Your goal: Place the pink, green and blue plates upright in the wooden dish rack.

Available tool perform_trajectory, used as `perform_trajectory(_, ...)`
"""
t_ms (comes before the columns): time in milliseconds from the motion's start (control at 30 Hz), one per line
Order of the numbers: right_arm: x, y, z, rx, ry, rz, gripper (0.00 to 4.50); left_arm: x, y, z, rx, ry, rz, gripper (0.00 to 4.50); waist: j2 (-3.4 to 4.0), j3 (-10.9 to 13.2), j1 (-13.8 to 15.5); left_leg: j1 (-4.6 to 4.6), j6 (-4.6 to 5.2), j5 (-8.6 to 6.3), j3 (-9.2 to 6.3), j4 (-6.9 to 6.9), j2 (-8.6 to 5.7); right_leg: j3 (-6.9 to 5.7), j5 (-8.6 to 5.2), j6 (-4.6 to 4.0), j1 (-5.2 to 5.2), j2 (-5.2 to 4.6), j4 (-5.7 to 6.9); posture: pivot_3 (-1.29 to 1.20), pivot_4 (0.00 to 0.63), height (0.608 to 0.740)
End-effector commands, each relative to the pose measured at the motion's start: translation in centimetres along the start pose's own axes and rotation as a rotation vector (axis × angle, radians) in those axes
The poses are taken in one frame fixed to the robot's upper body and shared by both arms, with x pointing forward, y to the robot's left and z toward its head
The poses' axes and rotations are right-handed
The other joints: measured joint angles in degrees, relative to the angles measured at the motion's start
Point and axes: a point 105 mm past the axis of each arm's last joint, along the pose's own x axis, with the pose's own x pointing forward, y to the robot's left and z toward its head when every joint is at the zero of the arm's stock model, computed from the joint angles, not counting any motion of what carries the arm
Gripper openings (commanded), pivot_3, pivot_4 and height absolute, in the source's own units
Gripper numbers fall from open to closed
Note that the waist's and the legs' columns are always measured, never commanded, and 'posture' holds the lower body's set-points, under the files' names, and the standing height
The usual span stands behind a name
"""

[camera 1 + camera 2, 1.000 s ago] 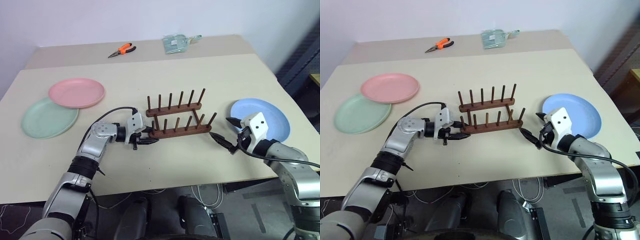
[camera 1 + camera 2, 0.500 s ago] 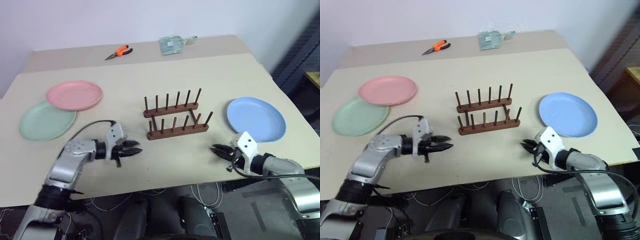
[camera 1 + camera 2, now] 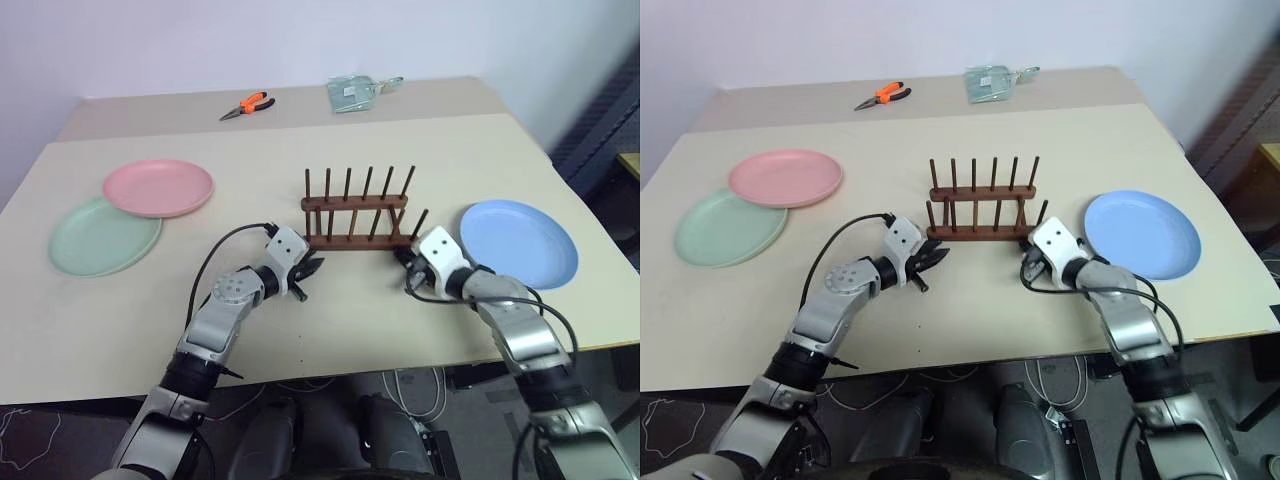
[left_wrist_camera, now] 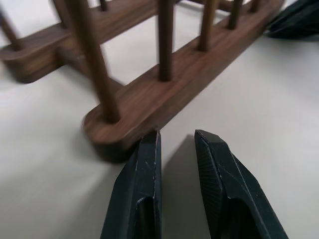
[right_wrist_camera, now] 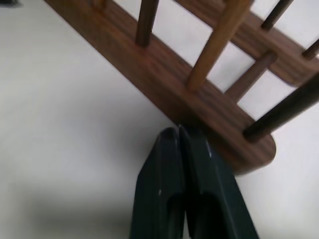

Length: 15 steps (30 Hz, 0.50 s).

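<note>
Left wrist view cut my wooden dish rack (image 4: 164, 94) off at the top, so the pegs ran out of sight, and the far rail was blurred. Beyond the near rail's other end a dark shape, my right gripper (image 4: 296, 20), sat half cropped at the corner. From my head I could not make out whether my fingertips touched the wood.

My left gripper (image 4: 177, 142) lay low over the table (image 3: 400, 150), its two black fingers (image 4: 144, 184) a narrow gap apart and holding nothing. One fingertip sat right at the rounded end of the rack's near rail, touching or nearly so. In the head view this gripper (image 3: 310, 268) was just beside the rack's left end.

My right gripper (image 5: 179, 137) had its fingers pressed flat together, empty, with the tips against the side of the near rail close to its end; the rail's far portion ran out of frame. In the head view it (image 3: 403, 258) sat at the rack's right end.

The rack (image 3: 358, 215) stood between my two hands, mid-table, with no plate in it. The blue plate (image 3: 520, 243) lay flat just right of my right hand. The pink plate (image 3: 158, 187) lay well off to the left, its edge overlapping the green plate (image 3: 100, 236), hiding part of that rim. Orange-handled pliers (image 3: 246, 103) and a pale green packet (image 3: 352, 92) lay at the far edge.
</note>
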Motion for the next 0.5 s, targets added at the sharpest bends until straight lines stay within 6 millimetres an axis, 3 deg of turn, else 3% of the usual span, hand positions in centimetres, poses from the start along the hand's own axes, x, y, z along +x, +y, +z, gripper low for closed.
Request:
perform_trajectory(33,1.0,-0.8,0.6,-0.025,-0.008,-0.032,0.07,-0.4,1.9,-2.1,-0.016,0.066,0.089,1.08,0.00,0.0,-0.2,-0.01,0.00,0.00,-0.01,-0.01,-0.01,0.00,0.00,0.01,-0.01,0.00,0.01,0.00,0.150,0.739)
perform_trajectory(200,0.8,-1.1,1.6,-0.050,-0.041,-0.017,0.07,-0.9,2.9,-2.4,-0.021,0.066,0.121,1.08,0.01,0.0,-0.4,-0.01,-0.01,-0.01,-0.03,-0.09,-0.03,-0.02,-0.01,0.09,-0.02,-0.01,0.02,0.00,0.150,0.739)
perform_trajectory(267,-0.2,-0.1,2.8,-0.075,-0.096,0.062,0.58,-2.2,3.4,-2.1,-0.071,0.034,0.122,1.08,0.01,0.0,-0.7,-0.01,-0.01,-0.01,-0.03,-0.08,-0.03,-0.01,-0.01,0.09,-0.03,0.00,0.02,0.00,0.150,0.739)
perform_trajectory(367,-1.8,1.9,5.3,-0.075,-0.202,0.169,1.78,-4.7,5.2,-0.5,-0.156,-0.069,0.190,2.42,0.03,0.0,-1.2,-0.05,-0.04,-0.04,-0.03,-0.17,0.04,0.00,-0.02,0.10,-0.17,0.04,0.04,0.00,0.150,0.739)
perform_trajectory(500,-3.9,5.2,8.0,-0.098,-0.293,0.320,3.88,-10.4,12.9,4.5,-0.251,-0.343,0.664,4.48,-0.10,0.1,-0.7,-0.43,-0.10,-0.02,-0.09,-0.04,0.07,0.00,0.00,0.09,-0.64,0.06,0.25,0.00,0.150,0.739)
